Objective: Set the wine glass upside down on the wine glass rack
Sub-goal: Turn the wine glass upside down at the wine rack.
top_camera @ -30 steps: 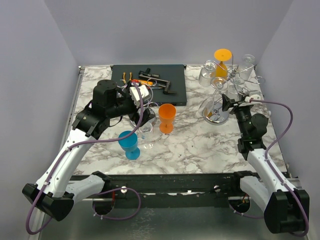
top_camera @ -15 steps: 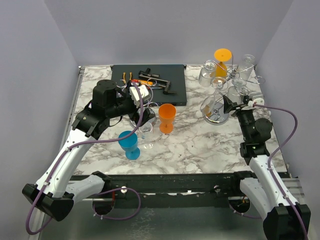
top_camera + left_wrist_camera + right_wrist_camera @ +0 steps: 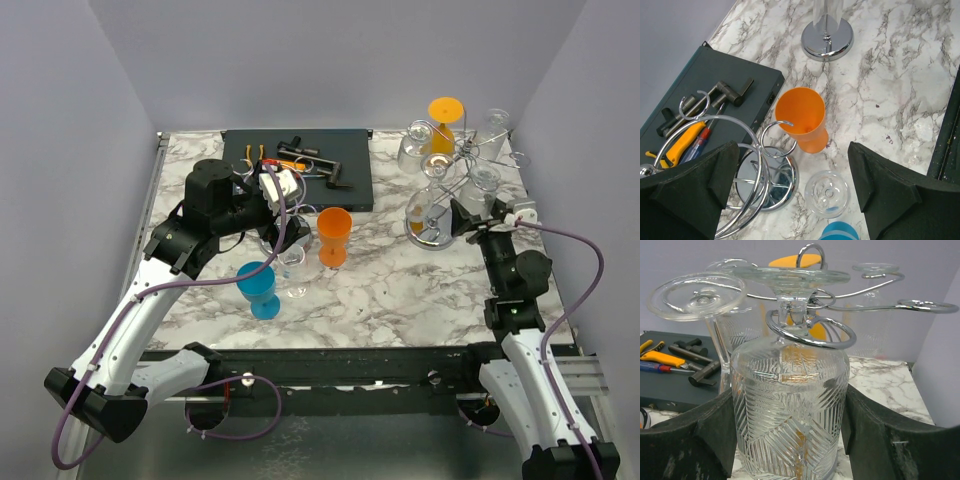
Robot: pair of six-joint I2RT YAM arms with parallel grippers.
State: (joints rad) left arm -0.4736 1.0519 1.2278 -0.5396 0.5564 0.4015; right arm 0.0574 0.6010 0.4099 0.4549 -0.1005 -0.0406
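Quick headcount. On the worktop [image 3: 400,290] there's one orange cup [image 3: 802,117], one blue cup [image 3: 258,288] and one clear glass [image 3: 827,194] standing upright, all bunched together. There's also one dark tray [image 3: 355,195] at the back with a handful of tools [image 3: 300,158] on it.

The wine glass [image 3: 790,390] is over on the right. It is held upside down at the rack [image 3: 812,342], stem inside a chrome ring and foot still well above it. The right claw [image 3: 789,435] is partly closed around its bowl, with a finger pressed on each side.

The rack carries one upside-down orange glass [image 3: 445,112] and roughly three more clear ones. They overlap and it's all see-through, so I can't be sure of that count.

The left claw [image 3: 792,170] is spread as wide as it goes and has hold of nothing, hovering over the cup cluster. Its wrist view shows a second wire stand [image 3: 765,177] right beside the orange cup. From the top camera the arm hides most of that stand. The blue cup is cut off at the bottom edge of the wrist view.
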